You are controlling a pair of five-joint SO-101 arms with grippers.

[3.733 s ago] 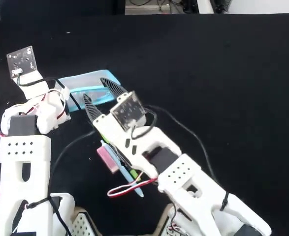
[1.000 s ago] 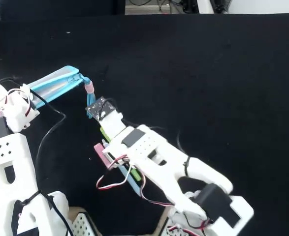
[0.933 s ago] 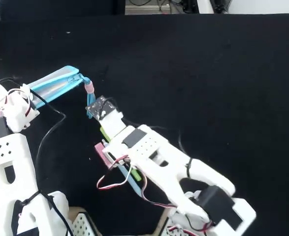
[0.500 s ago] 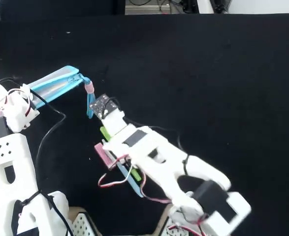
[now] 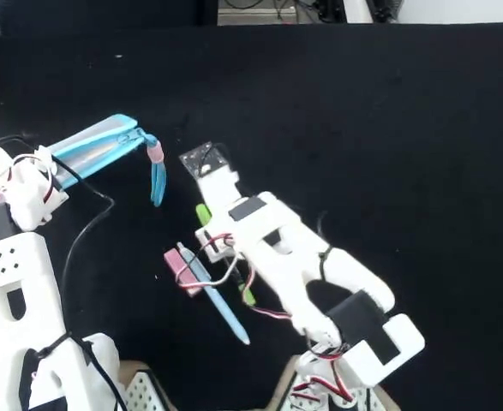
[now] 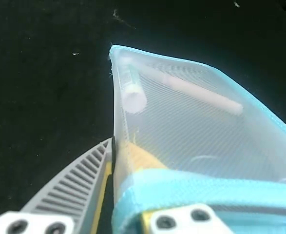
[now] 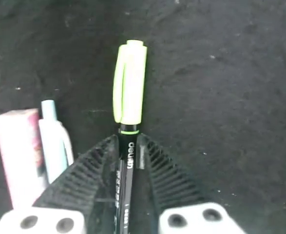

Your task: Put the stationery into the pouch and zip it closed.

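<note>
A blue mesh pouch [image 5: 97,145] is held up off the table at the left, and my left gripper [image 5: 47,169] is shut on its end. In the left wrist view the pouch [image 6: 196,141] holds a white stick and a capped tube. Its blue strap with a pink tag [image 5: 157,167] hangs down. My right gripper [image 7: 128,151] is shut on a black pen with a green cap [image 7: 129,83], which also shows under the right arm in the high view [image 5: 203,214]. A pink eraser [image 5: 181,270] and a light blue pen [image 5: 217,295] lie beside it.
The black table [image 5: 388,137] stretches open to the right and back. The left arm's white base [image 5: 24,291] stands at the front left. Red and black cables trail over the stationery near the right arm [image 5: 294,265].
The right arm has come down to the table. The green-capped pen has shifted with it, and the blue pen now lies mostly uncovered. The left arm keeps holding the pouch up.
</note>
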